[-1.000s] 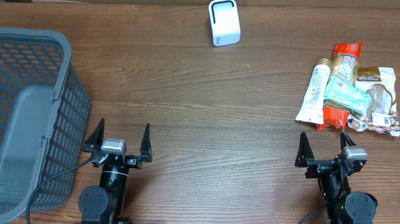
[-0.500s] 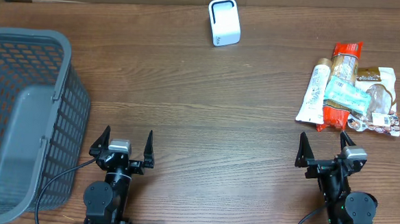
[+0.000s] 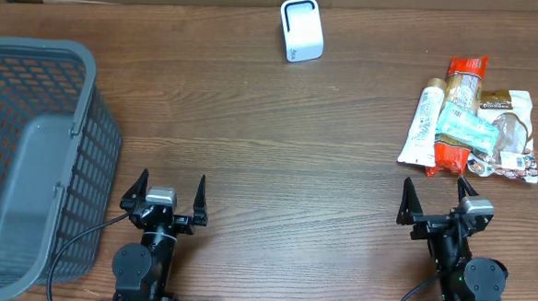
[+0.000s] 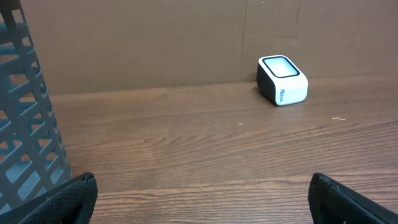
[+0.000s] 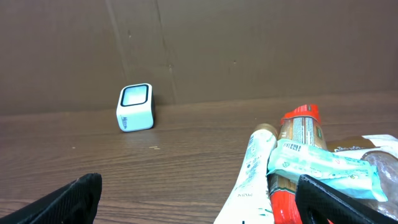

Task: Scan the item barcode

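– Right of the rounded white scanner (image 3: 302,30) lies a heap of glossy packets (image 3: 508,135): white tube (image 3: 424,122), teal pouch (image 3: 466,129), red wrapper (image 3: 466,66). Print too small to read.
– And the fingers?
– Both gape fully, empty: left gripper (image 3: 172,177), right gripper (image 3: 433,182).

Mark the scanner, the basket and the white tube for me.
scanner (image 3: 302,32), overhead view, white face.
basket (image 3: 35,45), overhead view, far rim.
white tube (image 3: 424,122), overhead view, middle of its body.
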